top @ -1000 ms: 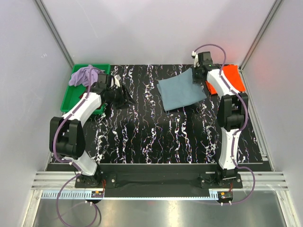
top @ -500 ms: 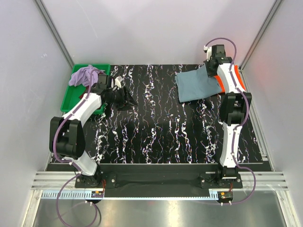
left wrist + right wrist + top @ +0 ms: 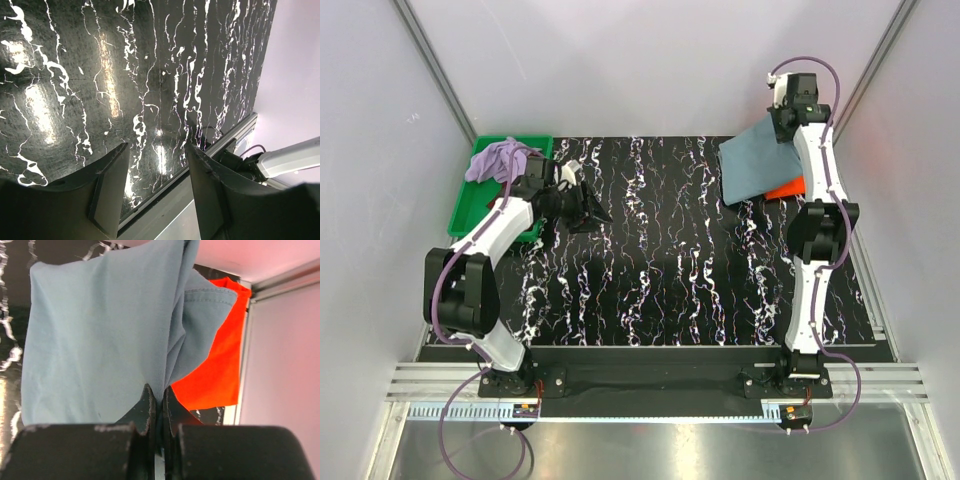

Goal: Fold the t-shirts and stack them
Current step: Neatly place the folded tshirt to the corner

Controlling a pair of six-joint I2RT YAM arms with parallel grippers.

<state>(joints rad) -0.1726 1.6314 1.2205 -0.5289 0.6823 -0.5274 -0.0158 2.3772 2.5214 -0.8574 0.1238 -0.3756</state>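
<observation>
At the far left, a lavender t-shirt (image 3: 498, 158) is seen bunched in the far end of the green tray (image 3: 480, 210), which is set at the far left corner of the black, white-veined table (image 3: 660, 260). Just right of the tray, the left gripper (image 3: 588, 210) is held low over the table. In the left wrist view its jaws are shown partly apart, with only bare tabletop (image 3: 75, 75) and the table's edge rail, with the grey surface beyond it, visible between the two dark fingers (image 3: 112, 180). Nothing is gripped there.

The middle of the table is crossed only by its marbled pattern.

At the far right corner, the right gripper (image 3: 780, 125) is raised on an outstretched arm, and a blue-grey t-shirt (image 3: 755, 165) is pinched by one edge between its closed jaws. In the right wrist view the cloth (image 3: 95, 340) is seen gathered into folds where it is clamped at the gripper (image 3: 156, 395), then spread flat and wide beyond it. An orange t-shirt (image 3: 788, 187) is laid on the table against the right-hand rail and is partly covered by the blue-grey one. Only its near edge is shown from above, while a broader orange panel (image 3: 215, 370) is caught by the wrist camera.
</observation>
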